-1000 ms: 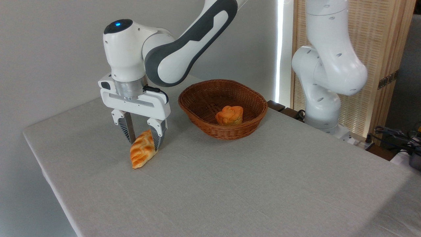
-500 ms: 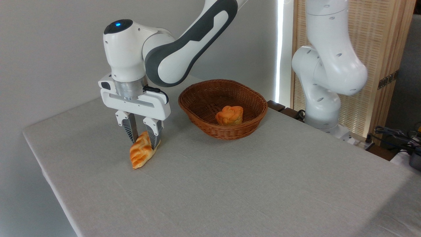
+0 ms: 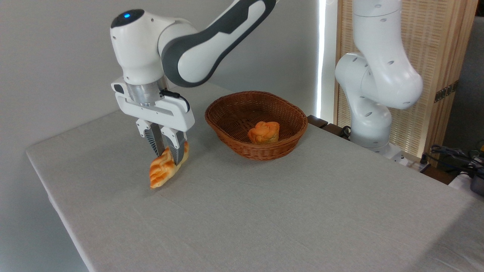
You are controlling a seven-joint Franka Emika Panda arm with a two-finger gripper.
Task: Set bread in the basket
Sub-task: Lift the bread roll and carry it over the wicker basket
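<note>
Raised since earlier: tool (image 3: pixel 166 153) pinching bread (image 3: pixel 163 172) off table (image 3: pixel 264 211), left of basket (image 3: pixel 256 124).

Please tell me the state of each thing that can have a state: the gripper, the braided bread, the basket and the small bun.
gripper: shut on the bread.
bread: held, tilted, its lower tip at or just above the table.
basket: upright on the table, holding only the bun.
bun: resting inside the basket.
</note>
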